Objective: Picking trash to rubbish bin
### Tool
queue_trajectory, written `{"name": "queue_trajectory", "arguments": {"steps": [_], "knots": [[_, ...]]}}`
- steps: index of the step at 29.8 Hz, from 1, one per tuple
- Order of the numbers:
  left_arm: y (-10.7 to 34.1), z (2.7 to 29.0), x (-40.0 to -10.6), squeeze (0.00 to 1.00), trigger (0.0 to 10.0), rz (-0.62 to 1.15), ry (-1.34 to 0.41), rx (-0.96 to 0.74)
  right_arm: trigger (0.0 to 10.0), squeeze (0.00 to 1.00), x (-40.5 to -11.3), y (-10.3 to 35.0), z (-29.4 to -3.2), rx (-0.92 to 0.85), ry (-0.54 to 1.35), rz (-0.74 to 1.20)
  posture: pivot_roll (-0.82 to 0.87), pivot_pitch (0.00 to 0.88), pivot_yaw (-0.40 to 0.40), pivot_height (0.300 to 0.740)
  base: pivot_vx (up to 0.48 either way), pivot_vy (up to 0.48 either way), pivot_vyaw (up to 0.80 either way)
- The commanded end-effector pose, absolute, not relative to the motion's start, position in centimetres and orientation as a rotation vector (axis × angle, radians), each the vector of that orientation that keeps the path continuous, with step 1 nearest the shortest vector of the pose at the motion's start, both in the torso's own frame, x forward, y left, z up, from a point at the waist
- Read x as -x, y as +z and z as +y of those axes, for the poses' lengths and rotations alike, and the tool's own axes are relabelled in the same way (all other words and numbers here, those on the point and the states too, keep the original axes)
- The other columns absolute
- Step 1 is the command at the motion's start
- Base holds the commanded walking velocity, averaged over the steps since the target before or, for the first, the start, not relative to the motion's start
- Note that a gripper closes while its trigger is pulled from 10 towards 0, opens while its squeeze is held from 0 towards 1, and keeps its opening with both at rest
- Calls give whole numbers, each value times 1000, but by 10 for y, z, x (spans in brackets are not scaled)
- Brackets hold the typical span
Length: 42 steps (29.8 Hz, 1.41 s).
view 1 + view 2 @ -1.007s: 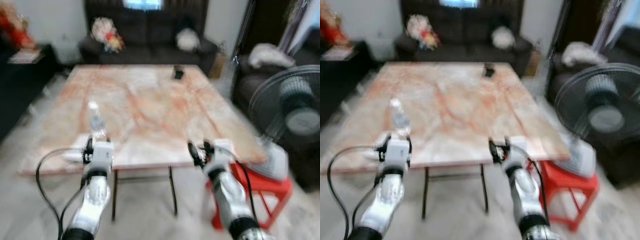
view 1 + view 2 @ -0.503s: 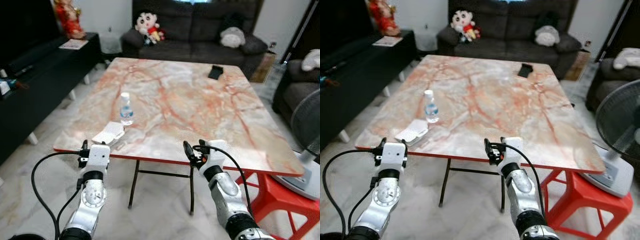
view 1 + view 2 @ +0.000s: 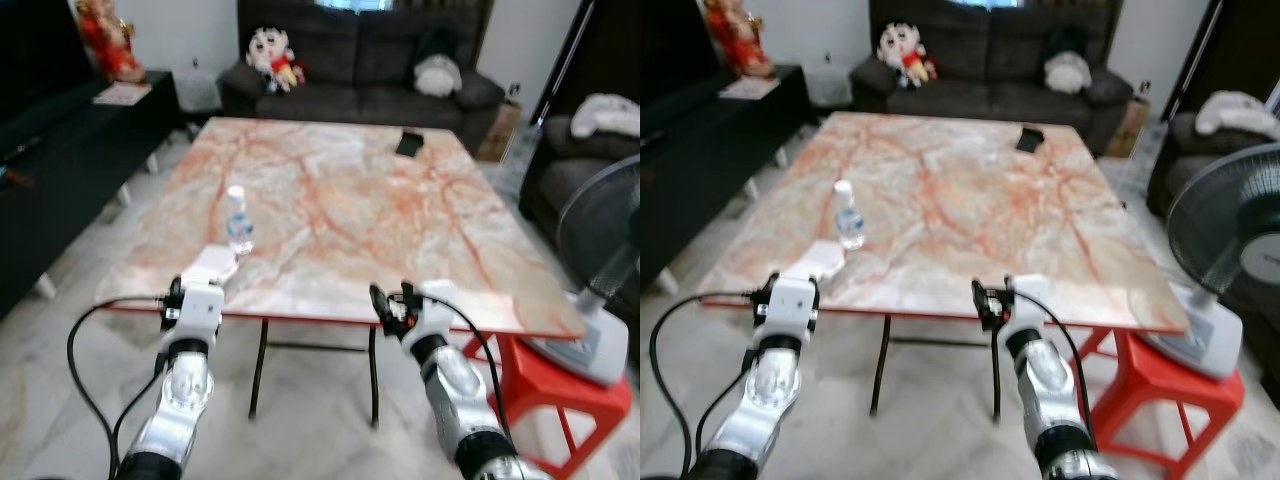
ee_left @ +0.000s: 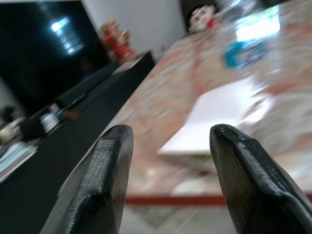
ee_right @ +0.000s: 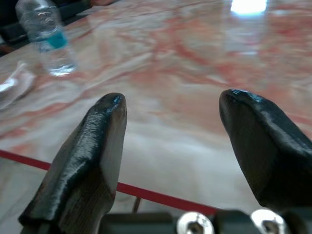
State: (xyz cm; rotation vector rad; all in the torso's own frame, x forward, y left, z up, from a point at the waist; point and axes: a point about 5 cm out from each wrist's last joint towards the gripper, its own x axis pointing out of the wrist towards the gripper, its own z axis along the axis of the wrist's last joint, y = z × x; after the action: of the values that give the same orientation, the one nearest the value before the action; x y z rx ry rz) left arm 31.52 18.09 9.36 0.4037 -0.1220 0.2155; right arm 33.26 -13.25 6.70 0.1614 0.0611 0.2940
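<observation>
The left claw point(image 4: 165, 141) is being held open before the near edge of the pink marbled counter point(image 3: 340, 200). A flat white container point(image 3: 208, 267) and a clear plastic water bottle point(image 3: 238, 220) are resting near that edge. The right claw point(image 5: 170, 122) is likewise being held open, empty.

A clear plastic water bottle with a blue label point(image 3: 238, 220) stands upright on the pink-veined marble table top, toward its near left part. Just beside it, at about seven o'clock from the bottle, a flat white takeaway box point(image 3: 208, 267) lies closed by the table's near left edge.
</observation>
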Motion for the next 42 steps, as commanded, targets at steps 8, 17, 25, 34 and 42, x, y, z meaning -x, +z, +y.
{"name": "queue_trajectory", "arguments": {"steps": [8,17,25,34,42], "knots": [[96,177,-319,0,10000,-114,213,-385,10000,0,-335,71,-134,-160,294,51,-8,0,-72,740,0,0,0],[96,176,-319,0,10000,-114,215,-382,10000,0,-334,71,-130,-139,315,48,-7,0,-74,740,81,0,482],[95,175,-319,0,10000,-106,213,-381,10000,0,-335,72,-131,-149,316,46,-10,0,-73,740,248,0,0],[94,174,-319,0,10000,-102,216,-378,10000,0,-335,72,-129,-140,330,44,-13,0,-77,740,273,0,0],[96,174,-320,0,10000,-110,216,-375,10000,0,-335,72,-129,-142,334,44,-11,0,-78,740,288,0,0]]}}
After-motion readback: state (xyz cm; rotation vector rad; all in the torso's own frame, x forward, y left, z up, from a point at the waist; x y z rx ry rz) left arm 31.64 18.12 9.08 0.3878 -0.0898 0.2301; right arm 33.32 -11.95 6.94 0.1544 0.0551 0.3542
